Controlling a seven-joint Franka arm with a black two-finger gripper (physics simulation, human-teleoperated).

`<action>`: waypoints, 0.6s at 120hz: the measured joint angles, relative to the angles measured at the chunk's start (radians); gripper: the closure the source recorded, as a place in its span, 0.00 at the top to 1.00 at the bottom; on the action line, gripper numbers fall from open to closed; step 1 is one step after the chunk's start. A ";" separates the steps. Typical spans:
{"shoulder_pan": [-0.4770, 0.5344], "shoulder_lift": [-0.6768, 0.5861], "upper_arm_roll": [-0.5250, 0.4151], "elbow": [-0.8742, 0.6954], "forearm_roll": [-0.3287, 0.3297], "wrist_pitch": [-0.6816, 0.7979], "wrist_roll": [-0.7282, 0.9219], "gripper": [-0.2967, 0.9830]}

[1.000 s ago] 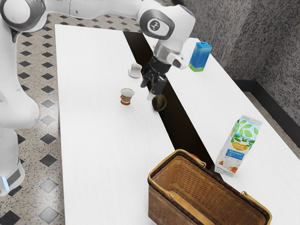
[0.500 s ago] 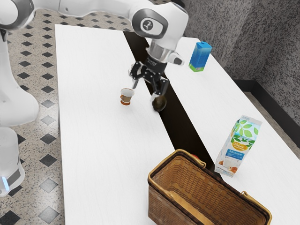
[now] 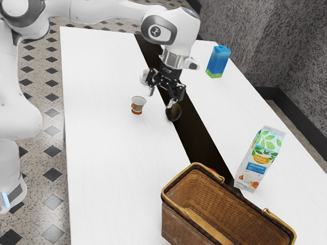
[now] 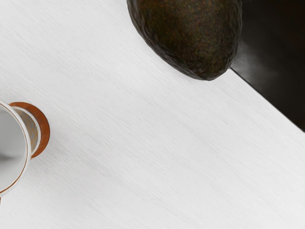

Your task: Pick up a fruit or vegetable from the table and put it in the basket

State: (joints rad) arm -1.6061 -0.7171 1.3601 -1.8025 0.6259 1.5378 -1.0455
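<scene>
My gripper (image 3: 160, 97) is above the table in the exterior view, its two fingers spread apart with nothing held. A dark brown-green avocado (image 3: 174, 113) lies at the edge of the black strip, just below the fingertip toward the exterior view's right. The wrist view has the avocado (image 4: 190, 38) close to the hand, partly cut off by the picture's border. The wicker basket (image 3: 174, 223) stands at the exterior view's lower right, well apart from the gripper. A small red thing (image 3: 212, 170) peeks out behind its rim, mostly hidden.
A brown-and-white cup (image 3: 137, 105), also in the wrist view as a cup (image 4: 33, 126), stands beside the avocado. A small white pot (image 3: 145, 77) is partly behind the gripper. A milk carton (image 3: 259, 161) stands by the basket, and a blue carton (image 3: 218, 61) is farther back.
My hand looks about the same as a second ago, and both spread fingers still show. The avocado, cup and basket have stayed where they were.
</scene>
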 joint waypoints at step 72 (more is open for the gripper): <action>-0.129 -0.110 0.121 0.004 0.202 0.119 -0.100 0.71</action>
State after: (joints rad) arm -1.7347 -0.8272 1.4812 -1.7981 0.8283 1.6565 -1.1456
